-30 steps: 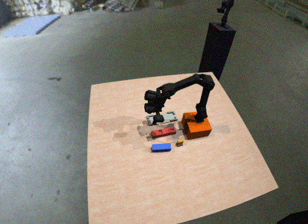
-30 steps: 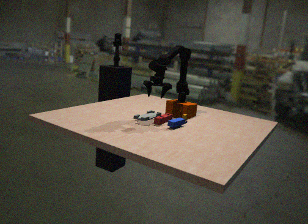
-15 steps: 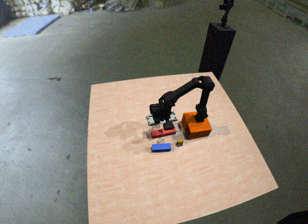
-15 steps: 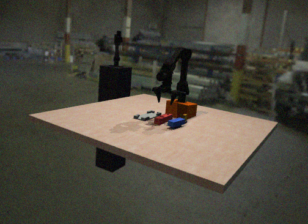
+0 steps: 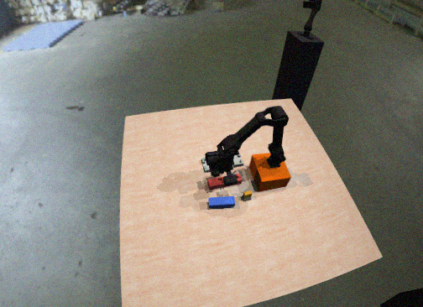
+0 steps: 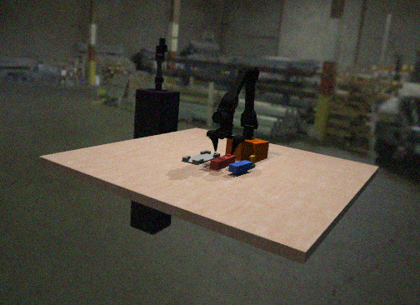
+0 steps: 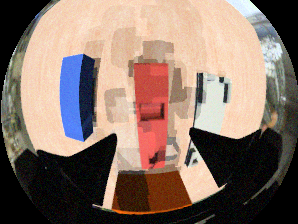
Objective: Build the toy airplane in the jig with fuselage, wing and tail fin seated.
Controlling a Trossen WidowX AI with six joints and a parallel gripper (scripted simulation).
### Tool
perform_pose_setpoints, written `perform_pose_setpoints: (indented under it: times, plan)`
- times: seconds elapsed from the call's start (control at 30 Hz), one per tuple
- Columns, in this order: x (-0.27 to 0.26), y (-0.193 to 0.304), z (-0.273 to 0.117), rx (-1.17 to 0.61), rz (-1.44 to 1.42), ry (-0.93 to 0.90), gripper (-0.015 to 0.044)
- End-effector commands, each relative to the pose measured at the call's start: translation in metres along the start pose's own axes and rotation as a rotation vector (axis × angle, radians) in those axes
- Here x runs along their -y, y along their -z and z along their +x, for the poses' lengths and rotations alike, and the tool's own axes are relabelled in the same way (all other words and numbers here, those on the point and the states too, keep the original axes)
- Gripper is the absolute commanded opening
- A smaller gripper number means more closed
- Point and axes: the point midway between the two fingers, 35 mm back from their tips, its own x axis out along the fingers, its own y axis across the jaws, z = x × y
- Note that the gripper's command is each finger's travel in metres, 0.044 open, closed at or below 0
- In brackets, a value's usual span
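The red fuselage (image 5: 215,183) (image 6: 217,162) (image 7: 151,80) lies on the table with its socket openings facing up. It is outside the pale grey jig (image 5: 238,162) (image 6: 200,158) (image 7: 212,107), which lies beside it. The blue wing (image 5: 221,202) (image 6: 240,167) (image 7: 74,97) lies on the fuselage's other side; its tab is not visible. The small yellow tail fin (image 5: 248,195) (image 6: 252,157) stands near the wing's end and is out of the wrist view. My gripper (image 5: 222,177) (image 6: 225,151) (image 7: 154,135) is open and empty, low over the fuselage, one finger to each side of it.
The orange base block (image 5: 273,179) (image 6: 258,149) (image 7: 155,192) under my arm stands close to the near ends of the parts. A dark pedestal (image 5: 298,67) (image 6: 156,112) with another small arm on top stands beyond the table edge (image 5: 201,106) (image 6: 125,195).
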Motion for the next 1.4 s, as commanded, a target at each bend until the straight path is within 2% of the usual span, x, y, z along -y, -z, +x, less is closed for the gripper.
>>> perform_pose_setpoints:
  times: [0.0, 1.17, 1.37]
  plan:
    - [0.001, 0.005, 0.010, -0.020, 0.005, 0.003, 0.0440]
    - [0.001, 0.006, 0.058, -0.020, 0.005, 0.003, 0.0440]
    - [0.001, 0.006, 0.058, -0.020, 0.005, 0.003, 0.0282]
